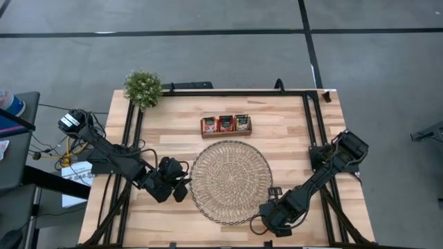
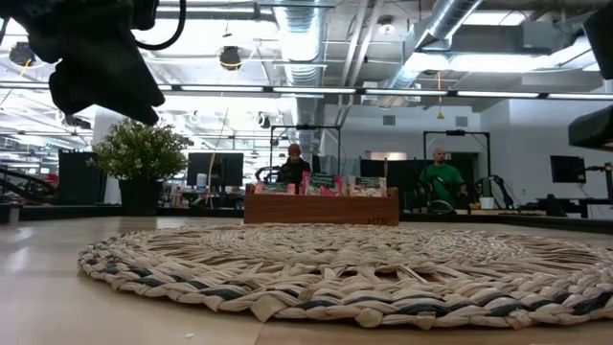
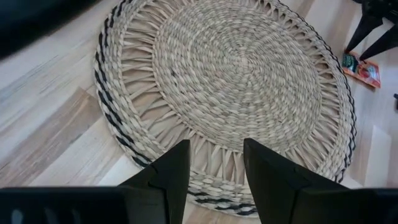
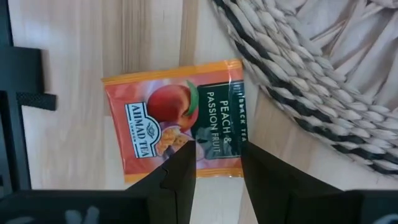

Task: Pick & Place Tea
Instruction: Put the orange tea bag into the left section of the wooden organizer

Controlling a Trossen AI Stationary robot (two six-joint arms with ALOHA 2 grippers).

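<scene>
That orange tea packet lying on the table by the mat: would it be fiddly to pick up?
Probably. The sachet lies flat on the wood, leaving little edge to pinch. It looks thin and light, so a nudge might slide it. Its glossy wrapper may be slippery.

The high view looks straight down from well above, taking in the whole wooden bench, the round woven mat, the wooden compartment tray and the potted plant.

The low view sits at bench-top height right at the mat's near edge, facing level across it toward the tray and plant and the room behind, where two people stand far off.

The left wrist view looks steeply down past its own two dark fingers onto the mat from close range; a tea sachet lies at the mat's far rim.

The right wrist view looks down from very near on that same sachet and a slice of the mat's rim, so both wrist views share them.
</scene>
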